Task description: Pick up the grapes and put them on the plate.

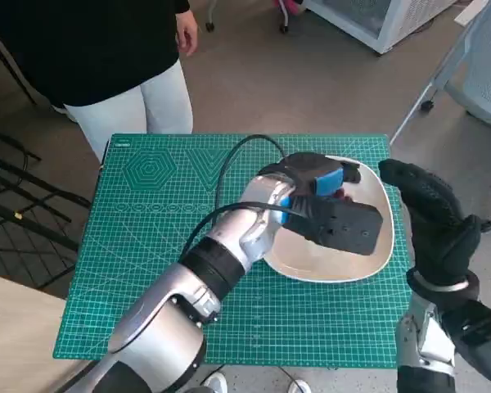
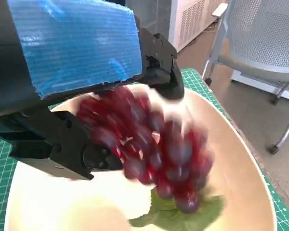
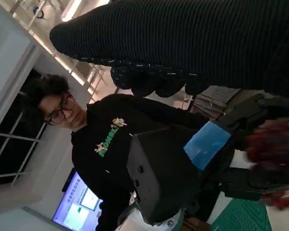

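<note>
A bunch of dark red grapes (image 2: 154, 149) with a green leaf is dropping from the open fingers of the black, blue-taped left hand (image 1: 331, 205), above the bowl of the cream, rounded-square plate (image 1: 376, 254). The plate is set near the right edge of the green gridded cutting mat (image 1: 147, 246), whose left half is bare. The black-gloved right hand (image 1: 434, 217) is raised just beyond the plate's right rim, fingers apart, holding nothing. A person in a black top (image 1: 90, 49) is seen beyond the far edge.
</note>
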Motion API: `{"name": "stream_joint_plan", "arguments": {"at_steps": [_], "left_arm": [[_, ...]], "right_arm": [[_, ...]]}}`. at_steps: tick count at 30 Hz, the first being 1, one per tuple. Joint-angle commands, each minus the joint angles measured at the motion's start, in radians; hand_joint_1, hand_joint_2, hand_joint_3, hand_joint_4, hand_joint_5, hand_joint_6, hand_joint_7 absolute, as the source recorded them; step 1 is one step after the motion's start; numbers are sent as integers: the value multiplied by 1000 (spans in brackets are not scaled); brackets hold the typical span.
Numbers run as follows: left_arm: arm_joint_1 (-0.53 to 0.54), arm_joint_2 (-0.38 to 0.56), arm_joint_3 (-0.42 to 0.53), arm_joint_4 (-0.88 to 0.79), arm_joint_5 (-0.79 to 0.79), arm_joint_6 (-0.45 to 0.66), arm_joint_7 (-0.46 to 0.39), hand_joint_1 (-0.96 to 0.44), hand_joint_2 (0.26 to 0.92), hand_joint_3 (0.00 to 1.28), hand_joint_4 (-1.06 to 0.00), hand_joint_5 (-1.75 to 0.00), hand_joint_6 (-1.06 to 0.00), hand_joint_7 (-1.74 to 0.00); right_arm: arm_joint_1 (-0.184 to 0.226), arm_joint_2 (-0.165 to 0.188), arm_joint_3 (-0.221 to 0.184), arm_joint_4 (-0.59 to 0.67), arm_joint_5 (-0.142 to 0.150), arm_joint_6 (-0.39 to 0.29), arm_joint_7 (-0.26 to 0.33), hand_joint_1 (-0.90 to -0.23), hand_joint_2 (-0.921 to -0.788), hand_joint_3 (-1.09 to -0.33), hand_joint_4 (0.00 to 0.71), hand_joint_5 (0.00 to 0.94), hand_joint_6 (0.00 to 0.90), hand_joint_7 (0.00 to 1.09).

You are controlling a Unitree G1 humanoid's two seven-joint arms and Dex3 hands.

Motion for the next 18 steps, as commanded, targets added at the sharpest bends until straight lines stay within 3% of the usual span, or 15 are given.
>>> {"name": "stream_joint_plan", "arguments": {"at_steps": [1, 8, 18], "left_arm": [[36, 41, 6, -35, 0, -61, 63, -635, 903, 42, -7, -17, -171, -8], [79, 100, 44, -51, -34, -198, 152, -706, 920, 155, -2, -1, -159, -2], [135, 180, 174, -55, -178, -357, 114, -798, 921, 496, -25, -7, -189, -14]], "right_arm": [[3, 4, 5, 25, 8, 9, 8, -542, -921, -660, 156, 0, -1, 352], [-5, 5, 7, 38, 19, 9, 18, -546, -921, -655, 156, 1, -1, 355], [-18, 8, 14, 62, 25, 1, 31, -547, -921, -647, 158, 1, -1, 358]]}}
